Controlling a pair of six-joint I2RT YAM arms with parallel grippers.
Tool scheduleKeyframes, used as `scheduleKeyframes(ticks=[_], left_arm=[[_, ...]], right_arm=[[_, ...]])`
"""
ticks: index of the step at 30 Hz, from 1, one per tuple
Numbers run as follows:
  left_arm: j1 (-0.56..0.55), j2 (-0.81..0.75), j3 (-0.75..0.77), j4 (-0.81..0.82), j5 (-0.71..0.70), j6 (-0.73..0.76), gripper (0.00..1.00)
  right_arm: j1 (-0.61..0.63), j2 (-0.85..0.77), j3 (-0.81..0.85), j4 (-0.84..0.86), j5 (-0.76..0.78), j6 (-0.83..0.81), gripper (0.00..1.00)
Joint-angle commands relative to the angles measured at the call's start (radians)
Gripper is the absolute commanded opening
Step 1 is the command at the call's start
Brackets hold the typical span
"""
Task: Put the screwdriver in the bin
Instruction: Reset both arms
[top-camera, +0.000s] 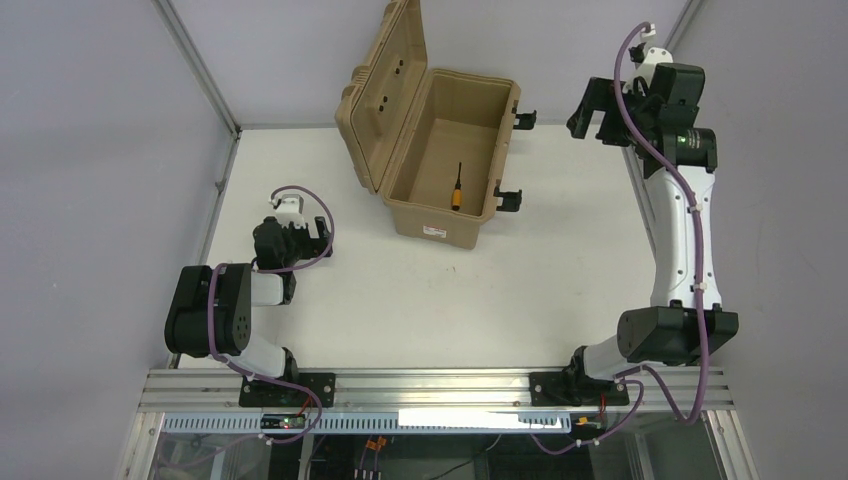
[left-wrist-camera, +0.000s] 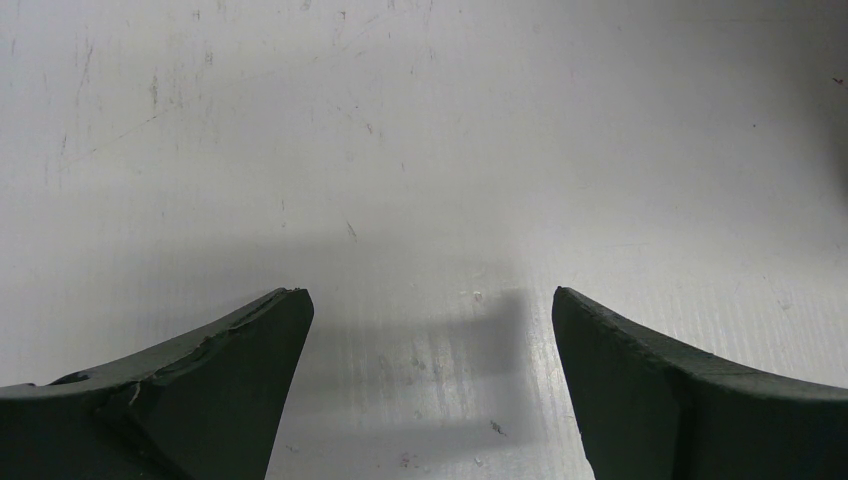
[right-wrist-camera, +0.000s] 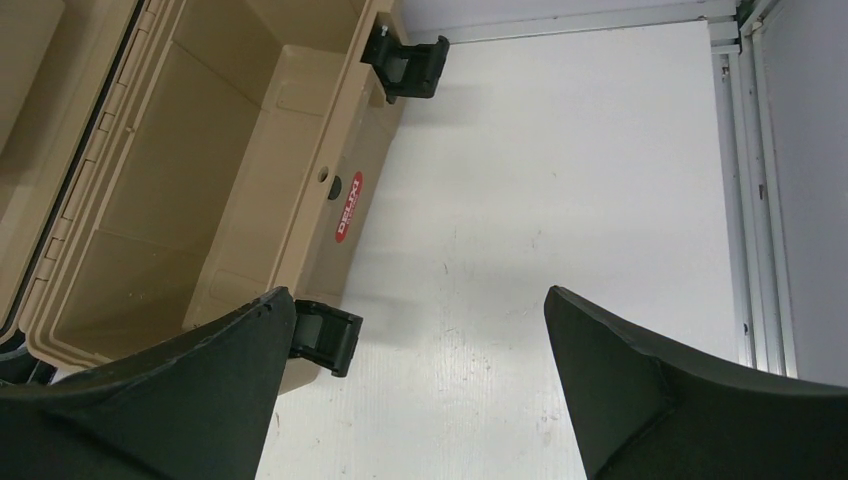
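Aluminium rail (top-camera: 430, 385) runs along the near edge of the white table (top-camera: 450, 300) and carries both arm bases. Just beyond it on the left, the left arm is folded low. The left gripper (top-camera: 303, 228) sits close above the scuffed tabletop, its jaws spread wide with only bare surface between them in the left wrist view (left-wrist-camera: 430, 385).

Further back, near the middle, stands the bin (top-camera: 440, 222), a tan case with a small white label (top-camera: 433, 231) on its near wall. Its ribbed lid (top-camera: 385, 95) is swung up and leans away to the left, so the inside is exposed from above. The screwdriver (top-camera: 458, 188) lies on the bin's floor, orange handle toward the near wall and black shaft pointing away.

Two black latches (top-camera: 510, 200) jut from the bin's right side. The right gripper (top-camera: 600, 118) is held high at the far right, beside the bin and apart from it. Its jaws are wide open and hold nothing. The right wrist view (right-wrist-camera: 420, 385) looks down on that latch side, which bears a red oval sticker (right-wrist-camera: 349, 205).
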Motion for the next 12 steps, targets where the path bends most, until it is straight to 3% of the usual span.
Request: scheduleKeyframes(ticks=[1,12], left_arm=[[-0.002,-0.020,0.010,0.031,-0.005,0.009,0.99],[-0.002,-0.020,0.009,0.031,-0.005,0.010,0.99]], right_arm=[[0.000,-0.052,-0.017,0.058,-0.046,-0.022,0.99],[0.002,-0.060,-0.027,0.077,-0.035,-0.025,0.99]])
